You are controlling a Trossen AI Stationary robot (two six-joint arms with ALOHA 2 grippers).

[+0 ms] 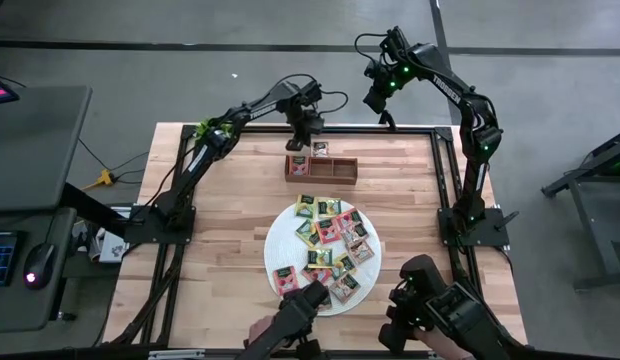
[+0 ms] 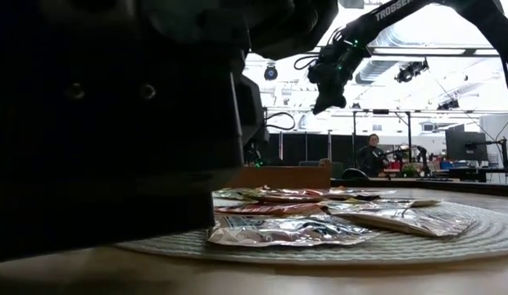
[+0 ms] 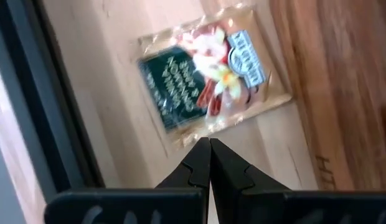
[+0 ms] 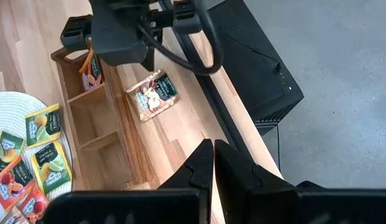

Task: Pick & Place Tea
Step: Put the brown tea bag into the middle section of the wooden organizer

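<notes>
"Wooden tray (image 1: 335,170) has one packet (image 4: 90,70) in its left end compartment, but there's a stray packet (image 1: 319,149) flat on the table (image 1: 230,200), just beside the tray's far wall. Outside it, not in."

"Where's the left gripper (image 1: 308,130)?"

"Over that stray, a bit far of the tray. Fingers (image 3: 199,165) pressed together, nothing between them. From the wrist cam the packet lies just ahead of the tips, apart from them."

"Right gripper (image 1: 387,120)?"

"Parked high over the far right edge, pinched closed, empty. The rest of the tea (image 1: 330,235) is piled on the white mat (image 1: 275,245), nearer side, middle of the table."

"So the step, imo: recover the stray. How?"

"Spread the fingers first, obv. It's flat foil on wood, so there's no edge to get under from straight above. I'd come down tilted, w/ one finger past the edge nearest the tray and one on the far edge, then squeeze so it bows up. Lift clear of the wall before moving over a compartment, and let go low."

"Risks?"

"Foil skating toward the table's far rail, or tips jamming on the tray wall. Go slow."
</notes>
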